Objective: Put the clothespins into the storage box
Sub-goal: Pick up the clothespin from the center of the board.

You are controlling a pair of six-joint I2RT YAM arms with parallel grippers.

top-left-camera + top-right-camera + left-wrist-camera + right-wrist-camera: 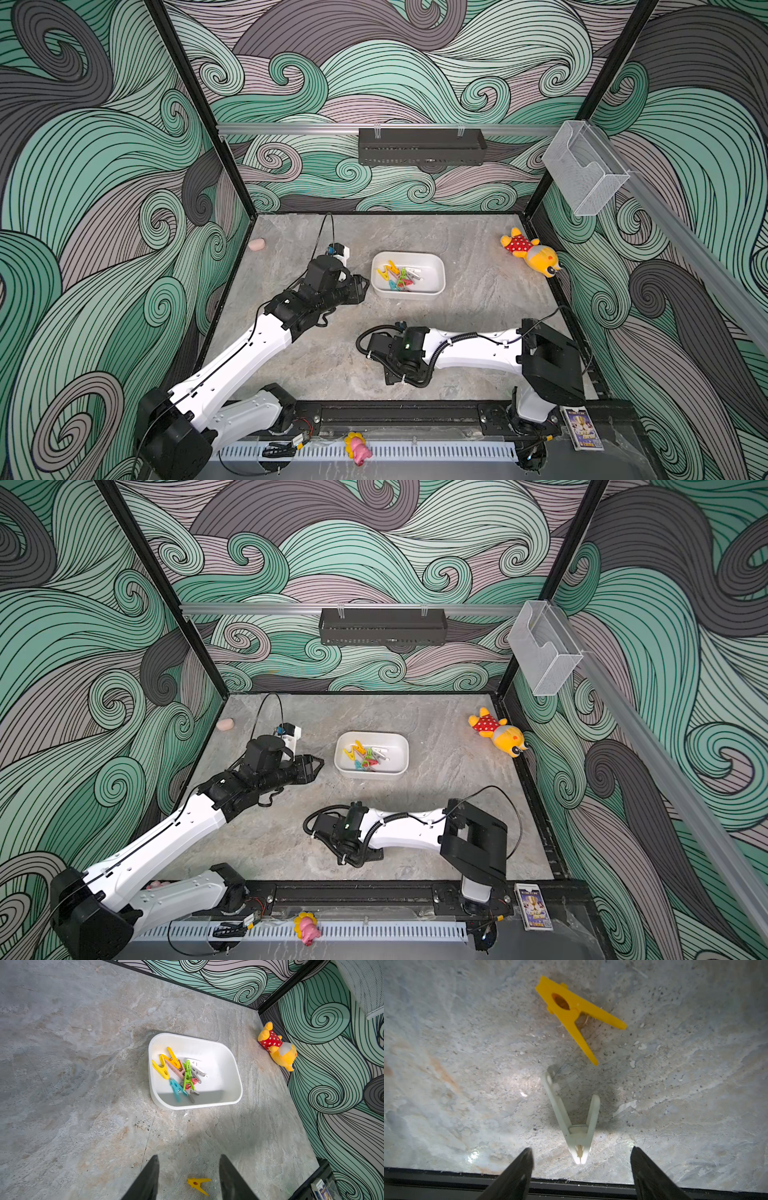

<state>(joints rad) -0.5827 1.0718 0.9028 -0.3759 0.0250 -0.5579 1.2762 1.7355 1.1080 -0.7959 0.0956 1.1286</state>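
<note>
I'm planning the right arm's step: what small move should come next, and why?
Probably ease the right gripper down around the white clothespin: its jaws stand open and empty, and the pin lies on the table just ahead between them.

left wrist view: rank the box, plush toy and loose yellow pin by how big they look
1. box
2. plush toy
3. loose yellow pin, which looks smallest even though it is nearest the camera

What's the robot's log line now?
right gripper open over white clothespin | yellow clothespin beside | left gripper open, empty | storage box part-full
</note>
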